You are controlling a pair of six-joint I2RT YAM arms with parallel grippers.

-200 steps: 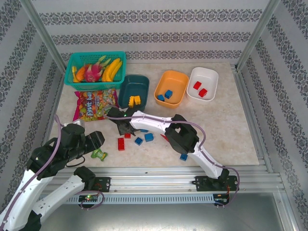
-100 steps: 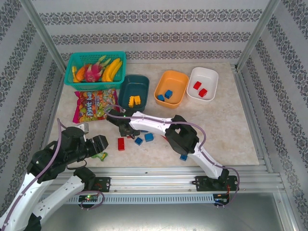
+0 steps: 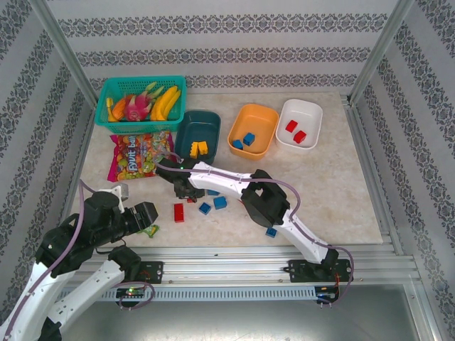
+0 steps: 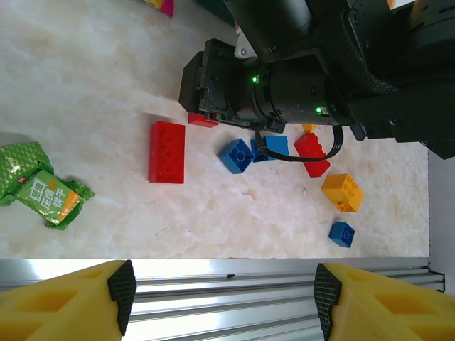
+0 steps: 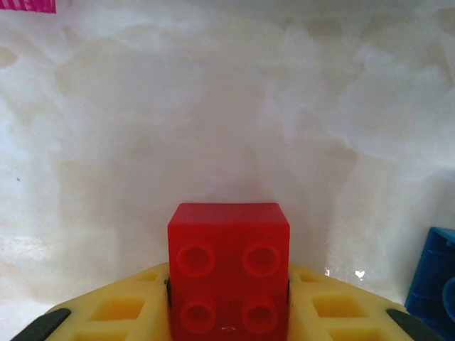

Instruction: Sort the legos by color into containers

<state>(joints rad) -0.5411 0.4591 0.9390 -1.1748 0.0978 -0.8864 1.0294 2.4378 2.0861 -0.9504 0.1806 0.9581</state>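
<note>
So the right fingers (image 5: 106, 312) are clamped on a red brick (image 5: 229, 259), bottom centre of the wrist view. The left fingers (image 4: 64, 305) gape, empty. The teal tub (image 3: 202, 128) has yellows, the orange tub (image 3: 263, 114) two blues, the white tub (image 3: 306, 114) two reds. Several loose bricks (image 3: 220, 202) wait on the table (image 3: 334, 192). Can't tell if the red brick's lifted, and the arm (image 3: 227, 181) hides some others.

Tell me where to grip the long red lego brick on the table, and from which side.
Pinch the long red studded plastic lego brick across its two long side walls at mid-length, coming straight down from above. It lies flat, studs up, with bare table along both long sides.
</note>
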